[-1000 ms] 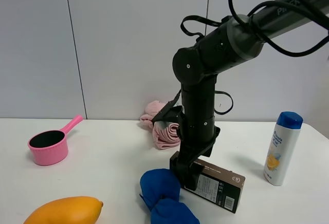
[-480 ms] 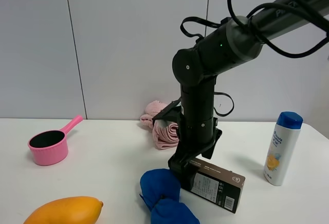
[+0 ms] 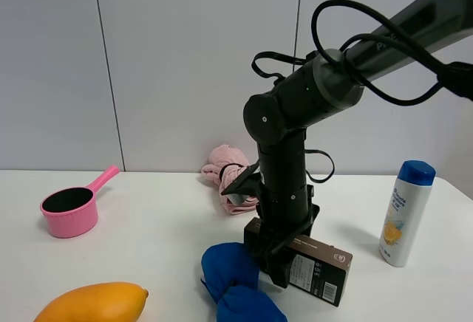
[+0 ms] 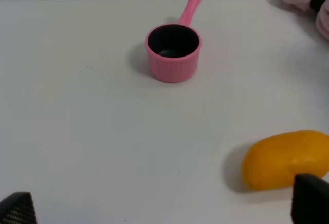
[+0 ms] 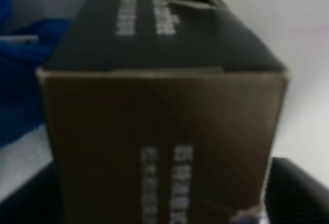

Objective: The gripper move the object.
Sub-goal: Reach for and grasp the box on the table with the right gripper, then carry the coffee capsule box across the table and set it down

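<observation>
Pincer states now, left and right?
Left pincer: open, empty.
Right pincer: straddling the carton at one end; clamped or not cannot be told.

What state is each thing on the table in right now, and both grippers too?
Brown carton: lying flat.
Right gripper: astride the carton, grip unclear.
Left gripper: open, empty.
Pink saucepan: upright, empty.
Shampoo bottle: upright, cap on.
Blue cloth: bunched up.
Pink towel: rolled up.
Mango: whole, lying flat.

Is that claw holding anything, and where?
The right gripper straddles the carton at its end near the blue cloth; a firm grip cannot be told.
</observation>
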Available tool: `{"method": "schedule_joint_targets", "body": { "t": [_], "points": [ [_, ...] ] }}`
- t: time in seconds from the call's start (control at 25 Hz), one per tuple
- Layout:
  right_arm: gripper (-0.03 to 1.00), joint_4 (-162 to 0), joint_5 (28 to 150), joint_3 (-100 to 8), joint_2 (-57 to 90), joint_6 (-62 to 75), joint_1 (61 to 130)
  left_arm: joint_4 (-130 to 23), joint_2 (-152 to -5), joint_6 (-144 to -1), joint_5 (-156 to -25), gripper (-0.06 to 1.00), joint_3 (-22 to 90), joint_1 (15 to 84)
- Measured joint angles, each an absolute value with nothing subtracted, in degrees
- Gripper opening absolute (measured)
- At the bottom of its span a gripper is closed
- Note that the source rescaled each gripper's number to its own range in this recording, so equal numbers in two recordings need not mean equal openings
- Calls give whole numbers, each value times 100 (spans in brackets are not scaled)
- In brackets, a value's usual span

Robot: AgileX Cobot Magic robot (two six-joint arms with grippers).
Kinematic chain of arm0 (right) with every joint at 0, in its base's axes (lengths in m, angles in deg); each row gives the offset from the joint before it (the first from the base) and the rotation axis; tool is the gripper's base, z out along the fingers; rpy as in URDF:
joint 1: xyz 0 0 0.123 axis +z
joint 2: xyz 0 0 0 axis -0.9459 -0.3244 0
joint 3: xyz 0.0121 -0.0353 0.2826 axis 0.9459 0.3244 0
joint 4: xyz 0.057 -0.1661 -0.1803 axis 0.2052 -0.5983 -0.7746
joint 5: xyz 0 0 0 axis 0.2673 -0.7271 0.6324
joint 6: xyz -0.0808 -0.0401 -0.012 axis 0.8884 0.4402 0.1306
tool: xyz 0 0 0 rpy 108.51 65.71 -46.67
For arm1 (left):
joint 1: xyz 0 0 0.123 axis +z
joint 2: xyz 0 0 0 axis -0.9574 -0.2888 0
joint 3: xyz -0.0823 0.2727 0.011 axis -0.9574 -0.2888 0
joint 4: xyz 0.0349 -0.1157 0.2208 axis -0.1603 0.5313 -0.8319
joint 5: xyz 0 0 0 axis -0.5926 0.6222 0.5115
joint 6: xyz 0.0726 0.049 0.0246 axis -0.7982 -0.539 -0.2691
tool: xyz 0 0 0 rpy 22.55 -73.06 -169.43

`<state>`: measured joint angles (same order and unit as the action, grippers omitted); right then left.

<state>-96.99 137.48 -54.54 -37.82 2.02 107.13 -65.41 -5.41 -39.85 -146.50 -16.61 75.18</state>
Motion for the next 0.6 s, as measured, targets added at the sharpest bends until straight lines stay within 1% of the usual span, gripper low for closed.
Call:
{"method": "schedule_joint_targets", "body": {
  "t": [0.08, 0.2, 0.44, 0.6],
  "points": [
    [28, -9699, 13748, -5454, -3782, 202, 10713, -6541, -541, -3985, -14650, 100, -1661, 7518],
    [0, -9693, 13748, -5454, -3782, 198, 10713, -6541, -541, -3985, -14650, 100, -1661, 7518],
    [0, -9693, 13773, -5454, -3782, 192, 10713, -6541, -541, -3985, -14650, 100, -1661, 7518],
    [0, -9693, 14054, -5454, -3714, 192, 10713, -6541, -541, -3985, -14650, 100, -1661, 7518]
  ]
}}
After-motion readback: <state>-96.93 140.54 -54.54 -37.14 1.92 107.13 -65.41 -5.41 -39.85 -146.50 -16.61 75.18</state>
